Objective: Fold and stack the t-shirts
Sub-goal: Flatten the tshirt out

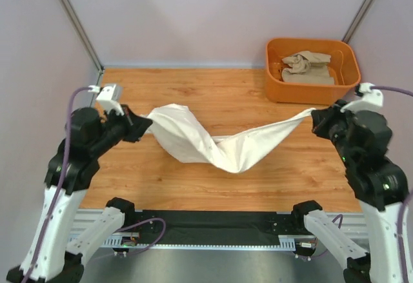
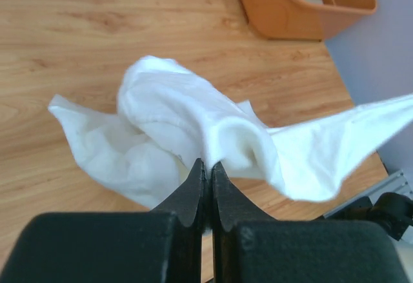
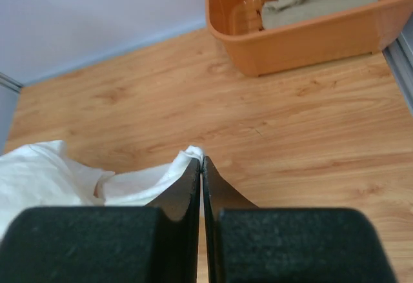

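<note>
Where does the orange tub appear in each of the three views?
Top external: orange tub at upper right, far corner of the table.
Left wrist: tub at top right, cut by the edge.
Right wrist: tub at top right.
Shared landmark: the cream-white t-shirt, in all three.

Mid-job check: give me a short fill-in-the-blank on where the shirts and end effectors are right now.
1. The left end effector and the right end effector are both ____ on the cream-white t-shirt.
2. The sandy beige t-shirt lies in the ____ tub.
3. That tub stands at the far ____ corner of the table.

Missing words: shut; orange; right.
</note>
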`<move>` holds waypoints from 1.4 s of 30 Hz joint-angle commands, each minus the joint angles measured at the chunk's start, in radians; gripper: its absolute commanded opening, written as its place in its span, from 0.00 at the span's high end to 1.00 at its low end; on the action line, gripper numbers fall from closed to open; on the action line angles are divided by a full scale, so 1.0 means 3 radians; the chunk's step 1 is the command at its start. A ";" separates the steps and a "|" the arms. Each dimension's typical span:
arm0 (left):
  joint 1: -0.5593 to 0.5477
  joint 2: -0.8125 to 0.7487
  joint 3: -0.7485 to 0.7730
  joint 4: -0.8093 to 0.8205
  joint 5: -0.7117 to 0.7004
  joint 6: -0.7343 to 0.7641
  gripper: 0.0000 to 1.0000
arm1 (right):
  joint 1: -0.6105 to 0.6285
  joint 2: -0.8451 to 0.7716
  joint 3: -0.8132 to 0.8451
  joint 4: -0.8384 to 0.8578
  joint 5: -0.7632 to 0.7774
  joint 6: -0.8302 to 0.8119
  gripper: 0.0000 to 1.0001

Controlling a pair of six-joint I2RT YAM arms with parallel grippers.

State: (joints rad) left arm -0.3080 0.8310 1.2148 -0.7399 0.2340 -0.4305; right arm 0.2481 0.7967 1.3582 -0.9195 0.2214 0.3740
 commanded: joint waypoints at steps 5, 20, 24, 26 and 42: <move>-0.0001 -0.0816 0.0271 -0.0811 -0.0657 -0.0007 1.00 | 0.0011 -0.0273 0.0652 -0.0601 0.0090 0.0154 1.00; -0.0001 -0.0440 0.0716 -0.1251 -0.1762 -0.0109 1.00 | 0.0011 0.0431 0.0826 0.0348 0.0265 0.0149 1.00; 0.0025 0.0521 0.1063 -0.1256 -0.2037 -0.0094 1.00 | 0.0017 0.1431 0.0826 0.0932 0.0019 0.0063 1.00; 0.0269 0.1109 0.1257 -0.1195 -0.1941 -0.0073 1.00 | 0.0016 0.1786 0.0867 0.1162 0.0049 -0.0029 1.00; 0.0556 0.1415 0.0082 -0.0597 -0.0644 0.0044 0.11 | 0.0609 0.2020 -0.0039 0.0600 -0.0261 -0.0148 0.37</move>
State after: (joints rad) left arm -0.1364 1.4319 1.4868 -0.9382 -0.1474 -0.4278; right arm 0.3668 1.5986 1.5299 -0.7635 0.2314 0.3061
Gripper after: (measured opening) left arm 0.935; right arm 0.633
